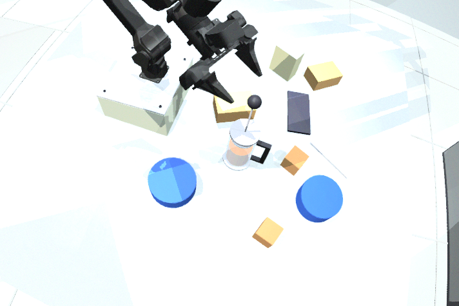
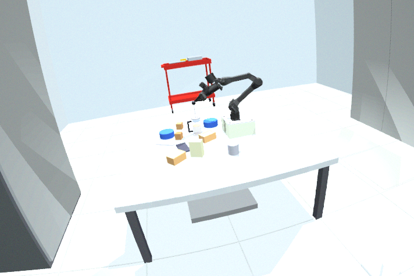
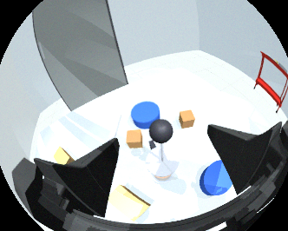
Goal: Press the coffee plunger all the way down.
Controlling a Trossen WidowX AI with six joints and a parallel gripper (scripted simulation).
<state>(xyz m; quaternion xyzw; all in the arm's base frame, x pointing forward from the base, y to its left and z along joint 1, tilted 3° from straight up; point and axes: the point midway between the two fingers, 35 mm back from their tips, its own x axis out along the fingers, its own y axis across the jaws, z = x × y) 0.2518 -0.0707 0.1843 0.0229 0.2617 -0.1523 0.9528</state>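
Glass press (image 1: 240,151) upright, plunger rod (image 1: 249,120) vertical, raised.

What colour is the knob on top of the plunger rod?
Black, or very dark grey; the knob shows best in the top view.

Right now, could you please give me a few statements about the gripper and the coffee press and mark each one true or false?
1. The black parallel-jaw gripper is open and holds nothing. True.
2. The round black plunger knob is already pushed down onto the lid. False: it stands high on its thin rod.
3. The glass coffee press stands upright. True.
4. The fingers are clamped on the press's black handle. False: they touch nothing.
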